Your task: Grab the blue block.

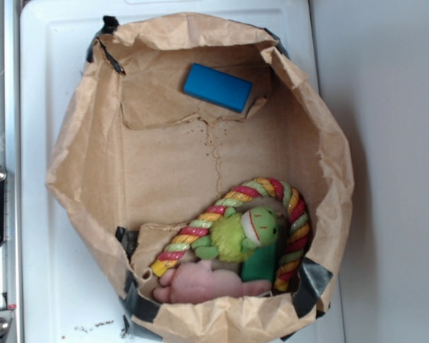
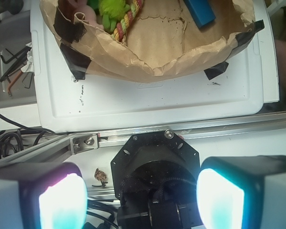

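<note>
White tray [image 1: 43,143] | paper bag [image 1: 86,157]: blue block [image 1: 217,87], plush toy [image 1: 239,234] | end effector [image 2: 133,198] jaws apart, empty

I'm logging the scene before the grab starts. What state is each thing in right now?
Flat bright-blue rectangular block: lying flat in the bag, untouched.
Brown paper bag: open, rim rolled down.
Green plush toy: lying inside the rope loop.
Striped rope ring: lying around the green toy.
Pink soft toy: lying at the bag's edge.
Gripper: fingers apart, empty, outside the bag.
</note>
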Controlling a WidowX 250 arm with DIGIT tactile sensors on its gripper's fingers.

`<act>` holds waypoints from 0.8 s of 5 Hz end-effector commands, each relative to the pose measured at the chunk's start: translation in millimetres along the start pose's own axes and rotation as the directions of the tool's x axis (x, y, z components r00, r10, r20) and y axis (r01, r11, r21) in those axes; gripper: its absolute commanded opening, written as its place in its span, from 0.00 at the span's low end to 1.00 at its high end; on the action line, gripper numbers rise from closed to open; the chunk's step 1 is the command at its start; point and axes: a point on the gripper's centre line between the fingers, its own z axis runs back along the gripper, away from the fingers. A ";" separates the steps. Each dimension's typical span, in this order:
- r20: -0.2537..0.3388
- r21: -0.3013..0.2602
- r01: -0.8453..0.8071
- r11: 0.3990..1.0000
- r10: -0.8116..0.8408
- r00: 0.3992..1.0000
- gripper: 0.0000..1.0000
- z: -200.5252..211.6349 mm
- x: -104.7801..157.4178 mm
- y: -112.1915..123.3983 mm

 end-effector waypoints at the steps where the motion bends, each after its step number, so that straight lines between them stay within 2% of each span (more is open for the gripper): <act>1: 0.000 0.000 0.000 1.000 0.000 1.000 1.00 0.0 0.0 0.0; 4: 0.103 0.059 0.016 0.998 -0.022 0.994 1.00 -30.4 89.4 13.9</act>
